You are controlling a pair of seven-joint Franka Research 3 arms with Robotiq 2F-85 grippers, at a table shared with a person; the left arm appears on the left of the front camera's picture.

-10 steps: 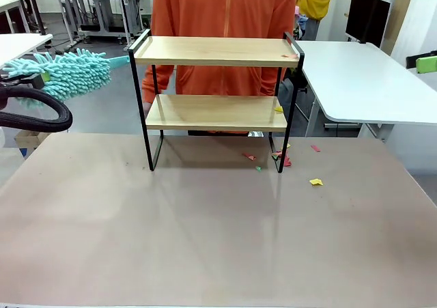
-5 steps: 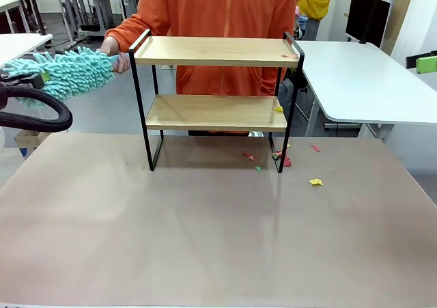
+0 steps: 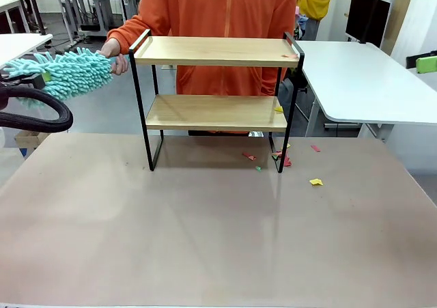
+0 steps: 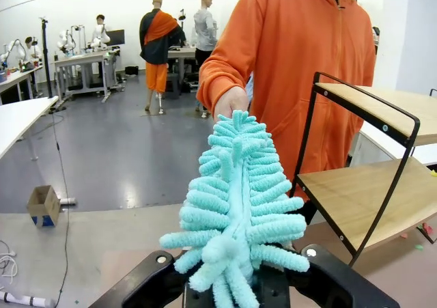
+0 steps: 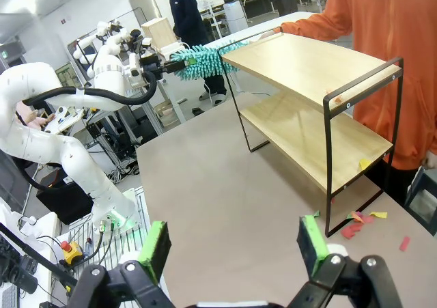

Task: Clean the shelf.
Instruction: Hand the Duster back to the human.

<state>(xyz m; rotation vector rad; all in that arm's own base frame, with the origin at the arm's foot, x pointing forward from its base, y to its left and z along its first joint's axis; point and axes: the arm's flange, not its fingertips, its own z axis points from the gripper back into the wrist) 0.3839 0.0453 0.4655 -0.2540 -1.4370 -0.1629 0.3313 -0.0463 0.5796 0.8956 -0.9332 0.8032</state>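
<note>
The shelf [image 3: 216, 100] stands upright at the far middle of the tabletop [image 3: 205, 226], directly in front of a person in orange, and has not shifted since the earlier frames. Both wood boards are bare apart from a yellow scrap at the right end of the lower board and a red one at the right end of the top board.

Change noted: one second ago no hand was visible at the duster [image 3: 61, 72]; the person's hand [image 3: 116, 57] has since come in and now grips the duster's far end, just beside the shelf's upper left corner.

The left end effector [image 4: 235, 281] is closed on the duster's near end, at the left edge of the front view. The right end effector [image 5: 232, 243] hangs above the tabletop with its green pads [image 5: 156, 248] wide apart and nothing between them.

Coloured paper scraps [image 3: 280, 159] lie on the tabletop around the shelf's right legs, one yellow piece [image 3: 315, 182] farther forward. Only the person's hand is between duster and shelf.

The left wrist view shows the person's hand behind the duster's tip. The right wrist view shows the left arm [image 5: 110, 80] holding the duster level with the top board.
</note>
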